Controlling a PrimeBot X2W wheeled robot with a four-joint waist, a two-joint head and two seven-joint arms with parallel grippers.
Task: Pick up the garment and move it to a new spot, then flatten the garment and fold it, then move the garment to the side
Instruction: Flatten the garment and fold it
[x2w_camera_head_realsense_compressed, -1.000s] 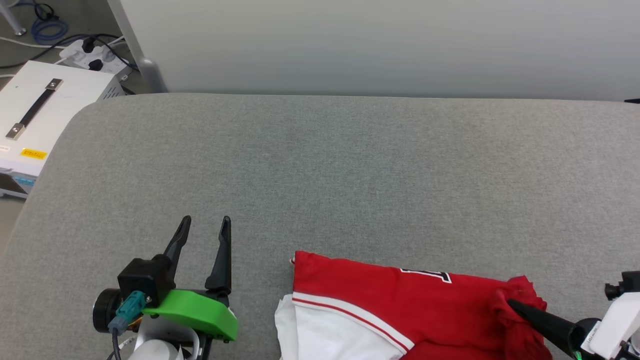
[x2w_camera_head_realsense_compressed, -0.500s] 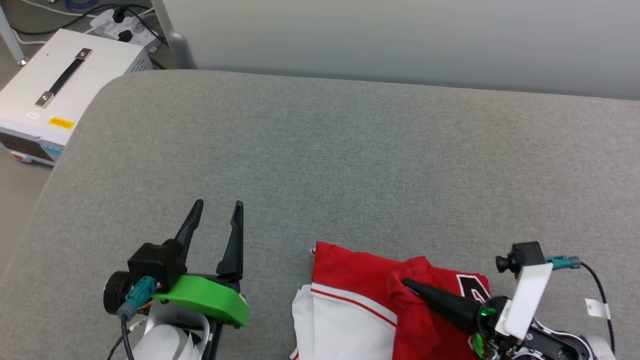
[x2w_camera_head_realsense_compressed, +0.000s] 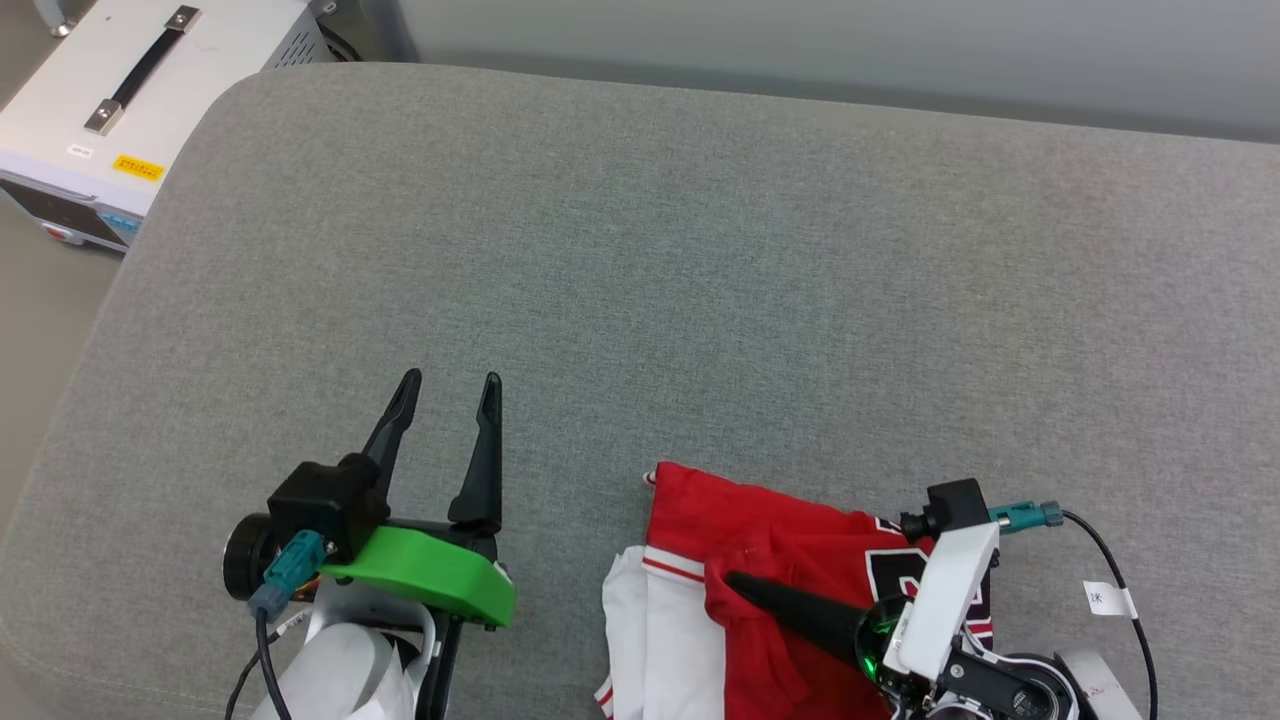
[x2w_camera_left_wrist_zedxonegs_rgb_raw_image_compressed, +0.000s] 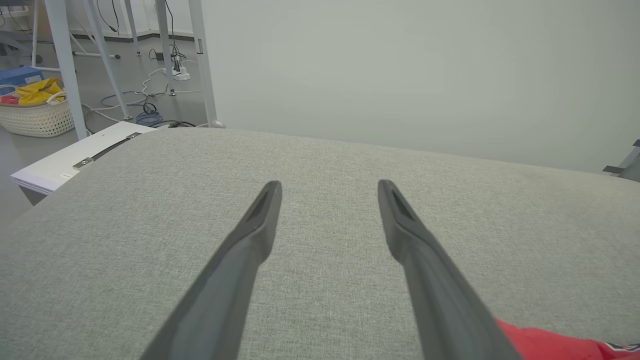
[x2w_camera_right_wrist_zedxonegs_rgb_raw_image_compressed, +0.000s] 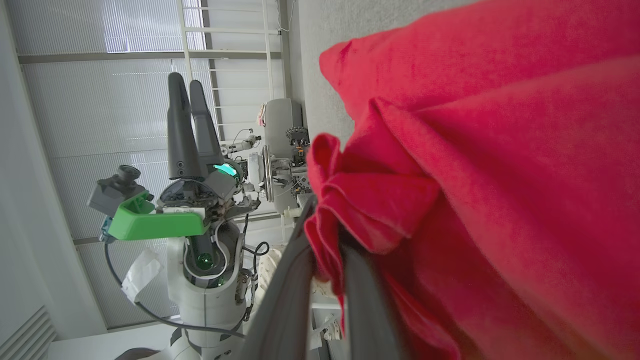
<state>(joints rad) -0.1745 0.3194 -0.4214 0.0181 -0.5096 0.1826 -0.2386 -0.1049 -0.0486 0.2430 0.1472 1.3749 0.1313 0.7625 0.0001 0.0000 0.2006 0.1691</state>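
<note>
right tool pinches garment, seemingly its hem; left tool spread apart.

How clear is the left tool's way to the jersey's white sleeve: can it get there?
Probably yes. The left tool is open and empty, with bare grey cushion between it and the white sleeve of the jersey. The right tool, shut on red fabric, sits beyond the sleeve, off that path.
</note>
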